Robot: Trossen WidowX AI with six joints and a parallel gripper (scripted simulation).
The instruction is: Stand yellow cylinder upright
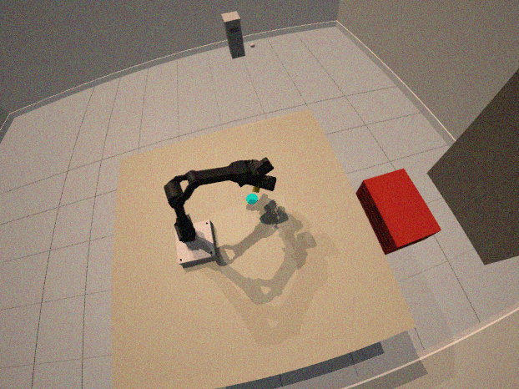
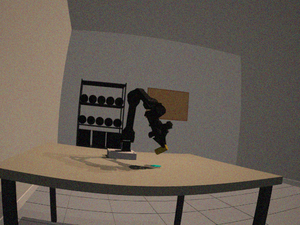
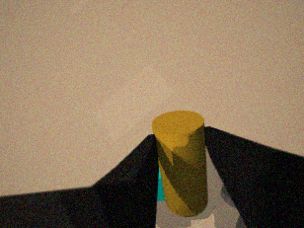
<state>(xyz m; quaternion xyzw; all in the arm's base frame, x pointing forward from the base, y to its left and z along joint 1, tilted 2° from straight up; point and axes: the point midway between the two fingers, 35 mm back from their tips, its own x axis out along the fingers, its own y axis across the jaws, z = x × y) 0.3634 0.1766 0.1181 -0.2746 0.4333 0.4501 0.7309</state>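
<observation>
Gripper [image 2: 162, 147] clamped on the yellow tall cylinder [image 2: 161, 149], held in the air above the table [image 2: 200, 177] and tilted, one end higher toward the right in the exterior view. In the wrist view, cylinder [image 3: 180, 161] pinched between two dark fingers, its flat end pointing toward the camera, a sliver of the cyan circle [image 3: 160, 186] showing beside its left edge. From the top view, only a small yellow piece of the cylinder [image 1: 255, 187] visible under the gripper [image 1: 262, 181], just beyond the cyan circle [image 1: 251, 198], which lies flat on the tan table top [image 1: 173, 320]. In the exterior view, cyan circle [image 2: 156, 165] lower in frame than the raised cylinder, not touching it, with the arm's shadow falling just beside it. Black arm [image 1: 204, 176] arched up from a pale base plate [image 1: 194, 245] fixed to the table. Further out, a red box [image 1: 396, 209] on the tiled floor well apart from the table, a pale upright post [image 1: 233, 33] near the far wall, a dark shelf rack [image 2: 101, 114] holding rows of round dark objects, and a brown board [image 2: 172, 107] on the wall behind the arm.
</observation>
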